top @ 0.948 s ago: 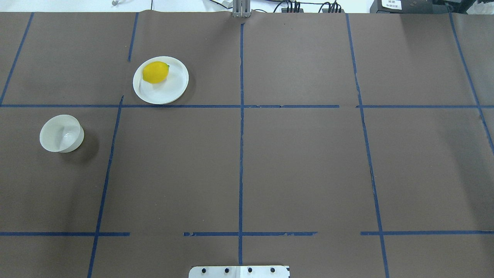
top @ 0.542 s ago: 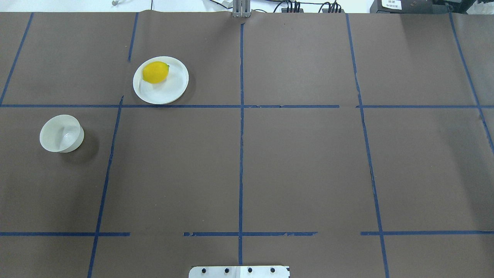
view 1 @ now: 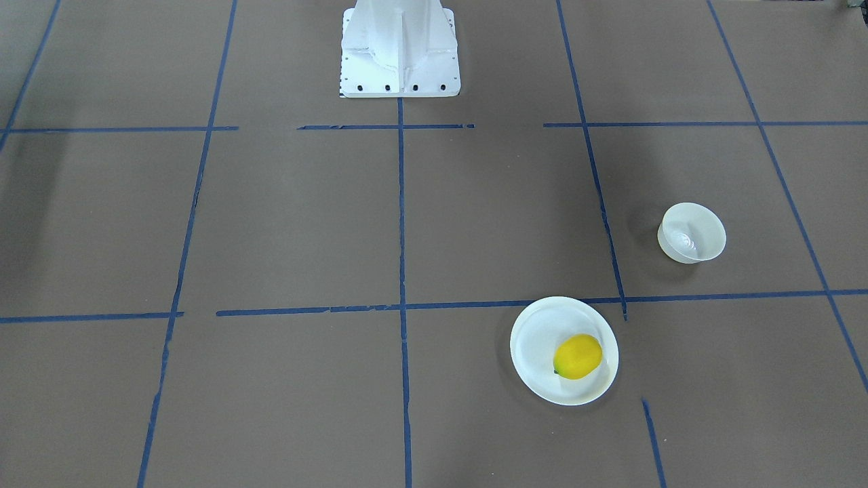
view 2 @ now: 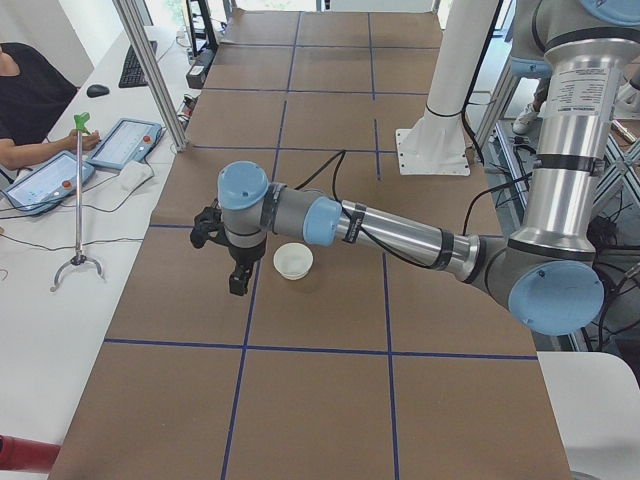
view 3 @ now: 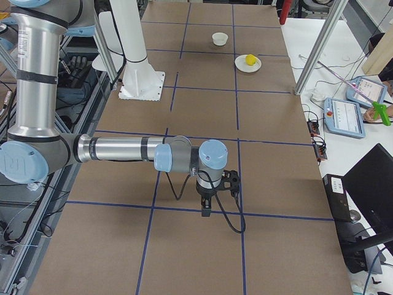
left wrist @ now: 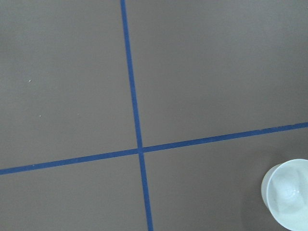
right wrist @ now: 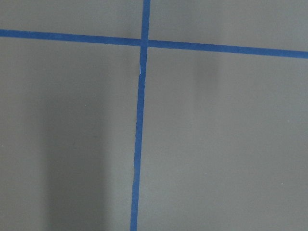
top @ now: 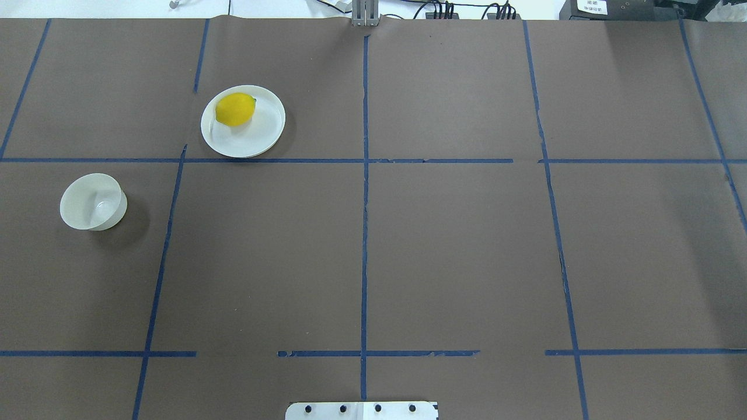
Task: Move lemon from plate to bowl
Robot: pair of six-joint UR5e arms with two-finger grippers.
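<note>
Clearly lemon (top: 235, 109) lies on plate (top: 259, 139); left gripper (view 2: 237, 284), right gripper (view 3: 206, 211): closure can't be told.

Our left arm (view 2: 390, 232) stretches level toward 9 o'clock in the exterior left view, left gripper (view 2: 236, 282) pointing down. In the exterior right view our right arm (view 3: 116, 149) stretches toward 3 o'clock, right gripper (view 3: 206, 210) pointing down. We cannot tell how wide either one's jaws stand.
</note>
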